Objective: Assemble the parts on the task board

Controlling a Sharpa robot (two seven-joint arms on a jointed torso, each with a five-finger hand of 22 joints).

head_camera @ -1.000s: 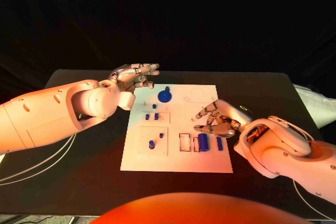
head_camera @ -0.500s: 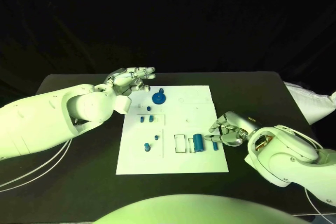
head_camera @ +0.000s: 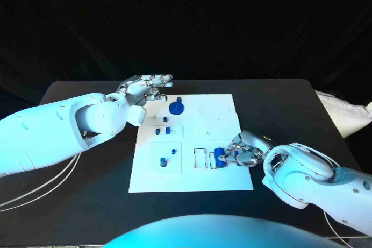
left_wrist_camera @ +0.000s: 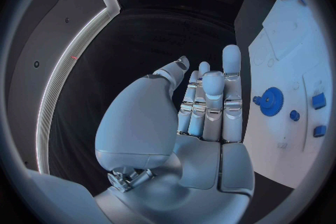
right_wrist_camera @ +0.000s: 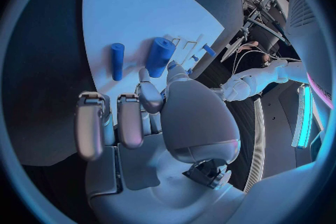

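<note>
The white task board point(head_camera: 209, 119) lies mid-table. On it are a blue gear point(head_camera: 177, 107), several small blue parts point(head_camera: 161, 132) and a blue peg point(head_camera: 163, 162). A thick blue cylinder point(head_camera: 221, 157) lies near the board's front right. My right hand point(head_camera: 242, 150) sits low beside it with fingers bent. In the right wrist view the thick cylinder point(right_wrist_camera: 159, 56) and a thin blue cylinder point(right_wrist_camera: 117, 60) lie just ahead of the fingertips point(right_wrist_camera: 150, 98); the thumb reaches the thick one's near end, and a grip is unclear. My left hand point(head_camera: 147, 86) hovers flat by the far left corner, holding nothing.
Empty rectangular slots point(head_camera: 200, 157) lie left of the thick cylinder. The black table point(head_camera: 287, 108) surrounds the board. Cables point(head_camera: 47, 183) run along the table's left side. A white object point(head_camera: 345, 116) sits past the right edge. The left wrist view shows the gear point(left_wrist_camera: 270, 102) beside my flat left hand point(left_wrist_camera: 203, 106).
My right hand has moved nearer and leftwards along the board's right side, down onto the two cylinders. The left hand has stayed where it was.
</note>
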